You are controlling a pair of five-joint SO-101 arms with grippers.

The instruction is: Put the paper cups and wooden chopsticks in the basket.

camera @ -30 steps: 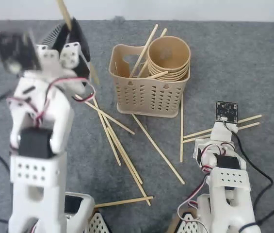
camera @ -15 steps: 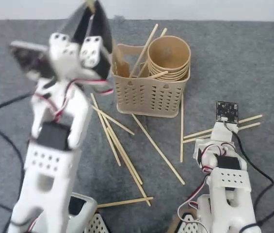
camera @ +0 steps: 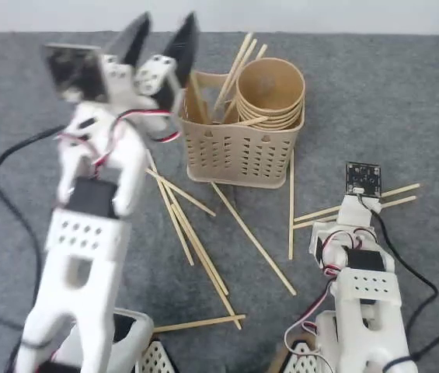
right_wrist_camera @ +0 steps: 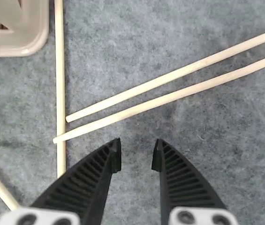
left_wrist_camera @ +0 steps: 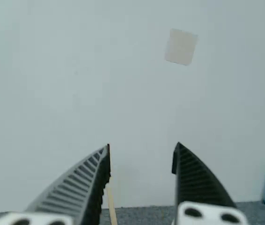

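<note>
The job looks partly done. A stack of paper cups (camera: 270,87) already sits inside the basket (camera: 235,155), at its right side, and I see no other cup out on the desk (camera: 405,101). Several stowed chopsticks (camera: 236,66) lean out of the basket beside and across the cups. What is left is the sticks on the grey surface, roughly 9 by my count. Most of these loose chopsticks (camera: 200,256) fan out in front of the basket and to its left, 1 lies straight along the basket's right front corner, and a lone chopstick (camera: 198,323) rests near the base of the left arm. A pair of chopsticks (right_wrist_camera: 170,97) lies side by side just ahead of the right pincer (right_wrist_camera: 136,150). The right pincer hangs low over the desk with its jaws a little apart and nothing between them, so I judge it well placed to take 1 of that pair next. The left pincer (camera: 170,19) is held high just beside the basket's left rim, its jaws spread wide and empty. The left wrist view looks past them to a pale wall, with only a sliver of a stick showing below.
</note>
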